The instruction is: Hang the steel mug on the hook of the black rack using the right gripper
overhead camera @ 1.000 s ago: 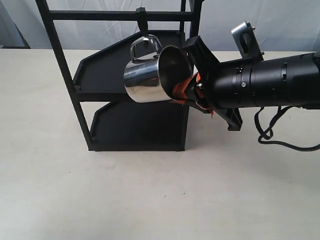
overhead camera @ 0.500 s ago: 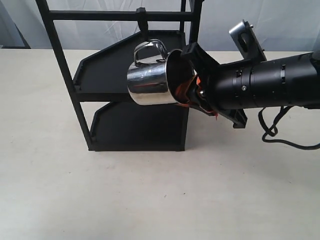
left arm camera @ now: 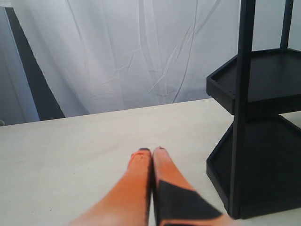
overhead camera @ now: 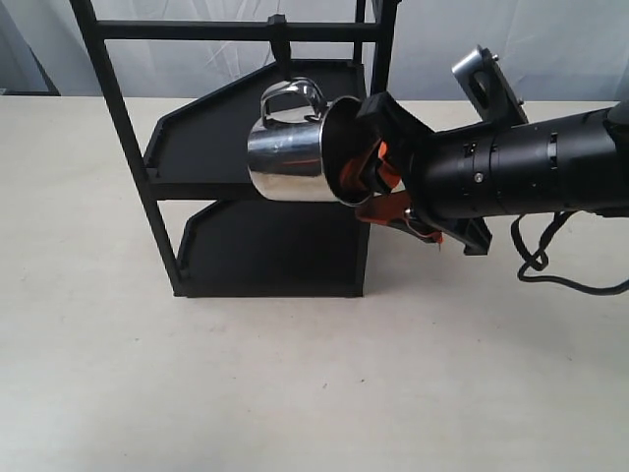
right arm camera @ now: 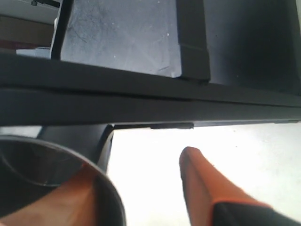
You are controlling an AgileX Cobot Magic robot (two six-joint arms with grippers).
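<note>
The steel mug [overhead camera: 290, 157] lies tilted on its side in front of the black rack [overhead camera: 123, 128]. Its loop handle [overhead camera: 291, 93] is up around the tip of the hook [overhead camera: 281, 49] under the top crossbar. My right gripper [overhead camera: 378, 187] is open at the mug's mouth. One orange finger is inside the mug and the other [overhead camera: 393, 211] hangs below and outside it, off the wall. In the right wrist view the mug's rim [right arm camera: 94, 169] is beside the inner finger, and the free finger [right arm camera: 197, 179] stands well apart. My left gripper [left arm camera: 151, 151] is shut and empty above the table.
The rack's two shelves [overhead camera: 211, 133] sit behind and below the mug. In the left wrist view the rack's post [left arm camera: 244, 94] stands close to my left gripper. Black cables [overhead camera: 536, 261] trail from the right arm over the pale table [overhead camera: 295, 383].
My right gripper's fingers have spread apart, letting go of the mug's wall. The mug stayed in about the same place, its handle still around the hook.
</note>
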